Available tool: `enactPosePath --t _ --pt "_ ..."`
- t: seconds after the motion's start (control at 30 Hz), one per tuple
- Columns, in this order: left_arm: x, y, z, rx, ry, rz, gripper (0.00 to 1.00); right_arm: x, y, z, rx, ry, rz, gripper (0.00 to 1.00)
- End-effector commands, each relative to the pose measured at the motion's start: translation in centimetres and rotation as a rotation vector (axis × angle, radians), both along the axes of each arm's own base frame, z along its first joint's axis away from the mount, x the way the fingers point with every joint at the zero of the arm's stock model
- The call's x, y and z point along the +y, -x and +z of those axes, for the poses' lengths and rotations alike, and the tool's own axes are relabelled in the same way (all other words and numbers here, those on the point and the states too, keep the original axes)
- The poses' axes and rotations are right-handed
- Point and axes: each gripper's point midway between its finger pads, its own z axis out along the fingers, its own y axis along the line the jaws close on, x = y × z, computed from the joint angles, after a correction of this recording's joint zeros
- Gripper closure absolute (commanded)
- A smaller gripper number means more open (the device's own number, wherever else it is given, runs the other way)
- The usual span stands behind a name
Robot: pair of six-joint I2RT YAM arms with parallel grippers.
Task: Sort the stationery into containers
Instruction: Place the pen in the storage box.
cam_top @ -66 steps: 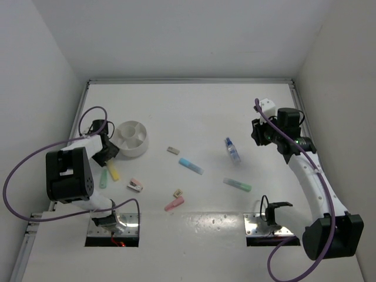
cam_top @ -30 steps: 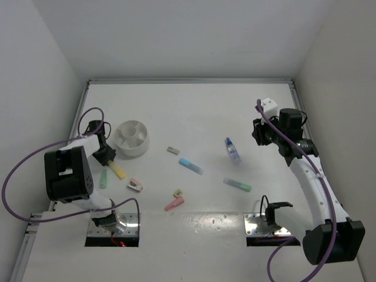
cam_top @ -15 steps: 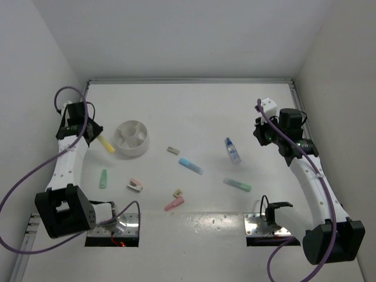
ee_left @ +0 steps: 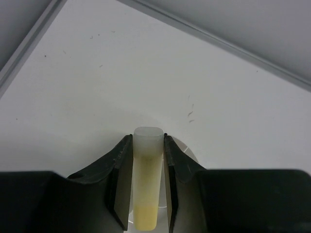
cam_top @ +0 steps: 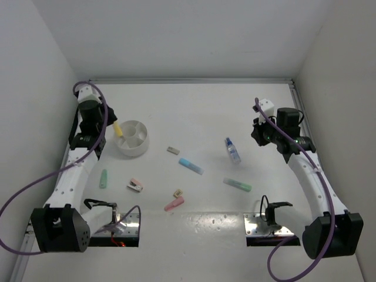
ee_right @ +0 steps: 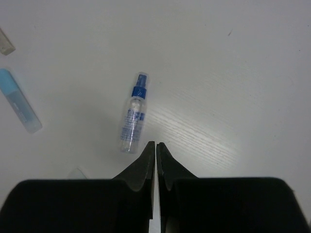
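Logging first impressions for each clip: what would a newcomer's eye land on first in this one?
The left claw grips a yellow highlighter right at the left edge of the white divided bowl, at the far left of the top view. On the right, the right claw, shut and empty, hangs near a blue-capped clear bottle lying on its side.
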Motion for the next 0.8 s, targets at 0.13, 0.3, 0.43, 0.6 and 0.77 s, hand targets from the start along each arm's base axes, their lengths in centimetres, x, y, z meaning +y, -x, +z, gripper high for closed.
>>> enactPosePath --t 0.13,0.3,0.43,0.6,0.77 --pt "0.6 -2.3 -0.4 -0.021 -0.128 0.117 1.0 0.2 -1.0 1.2 -0.06 -0.001 0.006 0.97" --pt "0.8 -2.7 -0.8 0.012 -0.207 0.178 1.0 0.2 -1.0 1.2 -0.06 -0.001 0.006 0.97" --pt "1.2 -2.5 -0.2 0.01 -0.238 0.208 1.0 0.0 -1.1 0.9 -0.055 0.012 0.004 0.97" --pt "1.4 -2.8 -1.6 0.036 -0.256 0.211 1.0 0.0 -1.1 0.9 -0.055 0.012 0.004 0.97" --pt "1.4 -3.1 -3.1 0.051 -0.268 0.228 1.0 0.0 -1.1 0.9 -0.055 0.012 0.004 0.97"
